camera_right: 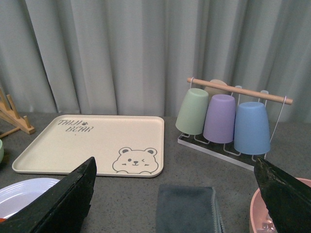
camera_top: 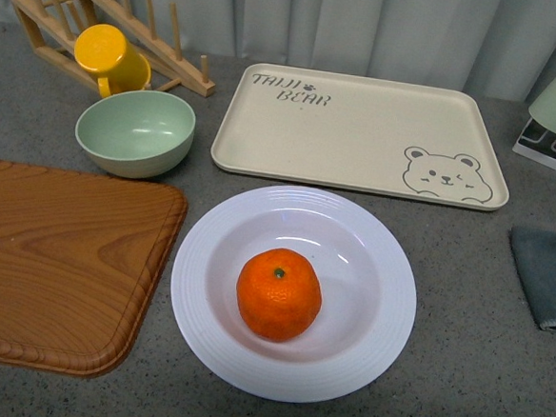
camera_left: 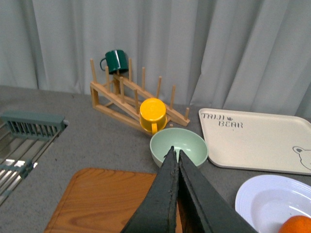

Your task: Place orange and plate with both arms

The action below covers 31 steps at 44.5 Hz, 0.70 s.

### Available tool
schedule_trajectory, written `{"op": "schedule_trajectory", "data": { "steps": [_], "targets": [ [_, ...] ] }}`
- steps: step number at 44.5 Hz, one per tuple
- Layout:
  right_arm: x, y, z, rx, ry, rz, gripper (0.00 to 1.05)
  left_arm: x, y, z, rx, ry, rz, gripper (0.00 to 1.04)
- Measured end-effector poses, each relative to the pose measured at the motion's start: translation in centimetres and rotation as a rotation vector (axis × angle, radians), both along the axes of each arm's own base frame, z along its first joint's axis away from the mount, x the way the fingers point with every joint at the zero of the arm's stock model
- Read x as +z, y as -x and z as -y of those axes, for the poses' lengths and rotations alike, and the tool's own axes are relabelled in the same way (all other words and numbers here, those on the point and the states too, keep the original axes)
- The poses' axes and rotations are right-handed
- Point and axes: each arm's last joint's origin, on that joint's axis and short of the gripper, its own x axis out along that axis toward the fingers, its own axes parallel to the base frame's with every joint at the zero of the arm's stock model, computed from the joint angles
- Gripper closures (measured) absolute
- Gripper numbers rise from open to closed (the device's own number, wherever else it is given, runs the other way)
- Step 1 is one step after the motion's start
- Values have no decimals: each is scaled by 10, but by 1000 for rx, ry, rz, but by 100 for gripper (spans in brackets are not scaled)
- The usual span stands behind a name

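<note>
While the orange (camera_top: 279, 294) sits in the plate (camera_top: 383, 340), a green bowl (camera_top: 135, 134) and bear tray (camera_top: 360, 128) lie farther back; left gripper (camera_left: 175, 154) pressed together, right gripper (camera_right: 175, 165) spread apart.

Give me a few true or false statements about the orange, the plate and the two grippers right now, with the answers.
The orange sits in the plate. True.
The plate rests on the wooden board. False: it stands on the grey counter, beside the wooden board.
The left gripper is shut and empty. True.
The right gripper grips the orange. False: the right gripper is open, holding nothing.
</note>
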Motion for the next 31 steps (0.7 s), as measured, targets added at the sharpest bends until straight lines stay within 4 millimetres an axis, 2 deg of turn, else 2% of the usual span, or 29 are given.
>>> {"op": "schedule_trajectory", "data": {
  "steps": [4, 11, 20, 23, 28, 31],
  "targets": [
    [0, 0, 0, 0, 0, 0, 9, -4, 8, 0, -2, -1, -23, 101],
    [0, 0, 0, 0, 0, 0, 9, -3, 10, 0, -1, -2, -6, 100],
    [0, 0, 0, 0, 0, 0, 9, -3, 10, 0, -1, -2, -7, 67],
    [0, 0, 0, 0, 0, 0, 9, -3, 10, 0, -1, -2, -7, 50],
    [-4, -5, 0, -116, 88, -145, 9, -3, 10, 0, -1, -2, -7, 28],
    [-5, -12, -2, -106, 106, -173, 9, -3, 10, 0, -1, -2, -7, 17]
  ]
}}
